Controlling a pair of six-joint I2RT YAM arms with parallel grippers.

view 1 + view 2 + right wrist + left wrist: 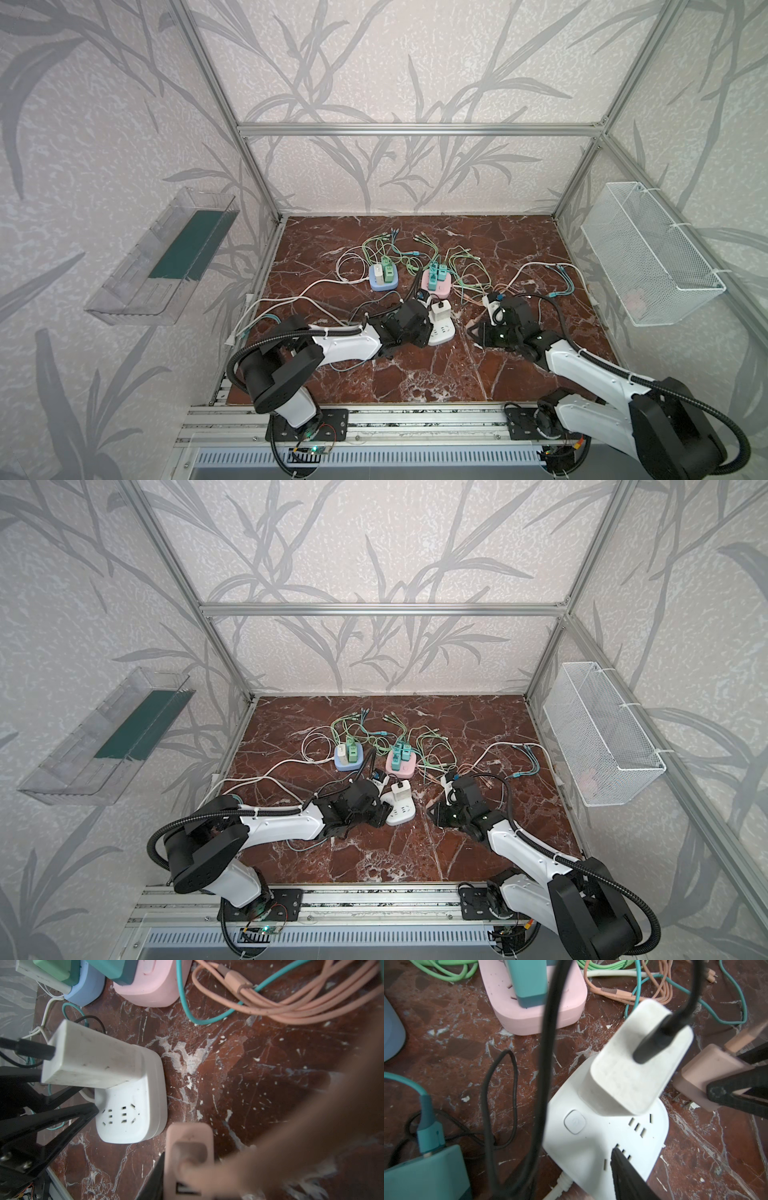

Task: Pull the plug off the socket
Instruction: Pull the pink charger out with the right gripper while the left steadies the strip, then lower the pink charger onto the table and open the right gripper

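A white socket strip lies on the marble floor. A white charger with a black cable stands plugged into it. My left gripper is open beside the strip, one of its fingers resting on the strip's face. A pink plug with a peach cable hangs clear of the strip to its right. My right gripper is shut on it.
Behind stand a pink strip and a blue strip, both with chargers plugged in. Tangled cables spread around them. A teal charger lies by my left wrist. A mesh basket hangs on the right wall, a clear tray on the left.
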